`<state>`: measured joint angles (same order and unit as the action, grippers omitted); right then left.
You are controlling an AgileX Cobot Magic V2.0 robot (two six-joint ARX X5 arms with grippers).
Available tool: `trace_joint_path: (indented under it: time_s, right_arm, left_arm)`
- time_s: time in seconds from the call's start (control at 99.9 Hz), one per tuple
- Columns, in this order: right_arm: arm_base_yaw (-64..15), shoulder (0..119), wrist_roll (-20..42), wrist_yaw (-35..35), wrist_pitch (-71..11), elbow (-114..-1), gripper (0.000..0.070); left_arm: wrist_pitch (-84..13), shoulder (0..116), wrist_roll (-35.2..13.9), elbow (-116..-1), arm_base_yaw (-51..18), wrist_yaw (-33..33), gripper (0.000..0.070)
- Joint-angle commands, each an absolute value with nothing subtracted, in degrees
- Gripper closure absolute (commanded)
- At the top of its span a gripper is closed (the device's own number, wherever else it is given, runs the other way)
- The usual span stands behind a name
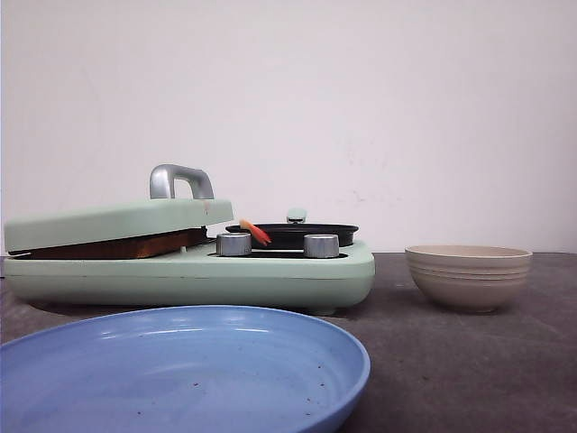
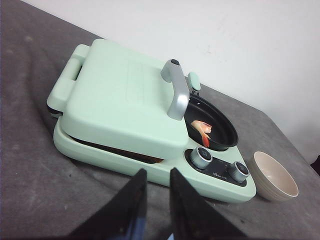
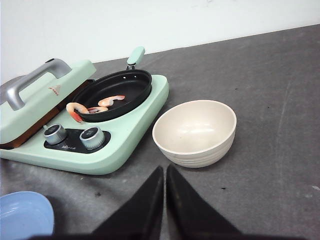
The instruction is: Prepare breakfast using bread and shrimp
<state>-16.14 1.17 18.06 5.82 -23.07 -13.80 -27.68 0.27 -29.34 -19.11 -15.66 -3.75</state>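
I see bread [image 1: 135,245] under cooker [image 1: 270,275] lid, shrimp [image 3: 95,106] in its pan. L gripper [image 2: 156,176] fingers slightly apart, R gripper [image 3: 164,172] fingers pressed together, empty.

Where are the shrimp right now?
The shrimp lie in the black pan on the right of the green cooker, one draped over its rim above the knobs.

Item count, all views combined:

- Breakfast cooker [image 1: 270,275], mint green: one.
- Lid handle [image 2: 177,90], grey: one.
- Control knobs [image 3: 55,133]: two.
- Black round pan [image 3: 125,90]: one.
- Shrimp [image 3: 111,100]: two visible; one hangs over the pan rim.
- Beige bowl [image 3: 195,132]: one.
- Blue plate [image 1: 180,379]: one.
- Bread [image 1: 117,245], under the lid: count indeterminate.
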Motion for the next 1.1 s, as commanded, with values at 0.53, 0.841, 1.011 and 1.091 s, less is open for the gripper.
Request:
trace_joint_path:
  time_s: [0.53, 0.841, 1.011, 1.091]
  right_arm:
    - [-16.43, 1.17, 18.48, 5.76, -22.3, -14.15, 0.07]
    - [-16.43, 1.17, 18.46, 5.78, -22.3, -14.17, 0.07]
    - [-16.43, 1.17, 18.46, 5.78, -22.3, -14.17, 0.07]
    - [-16.43, 1.17, 18.46, 5.76, -22.3, -14.17, 0.07]
  left_arm:
    - [-7.4, 0.19, 2.79, -3.38, -5.98, -6.46, 0.0695]
    - [-10.11, 0.19, 1.96, -0.8, 0.43, -12.4, 0.0695]
    - [-9.93, 0.19, 0.19, -0.8, 0.14, -12.73, 0.0695]
    - [-9.82, 0.25, 0.19, -0.8, 0.14, -12.6, 0.0695]
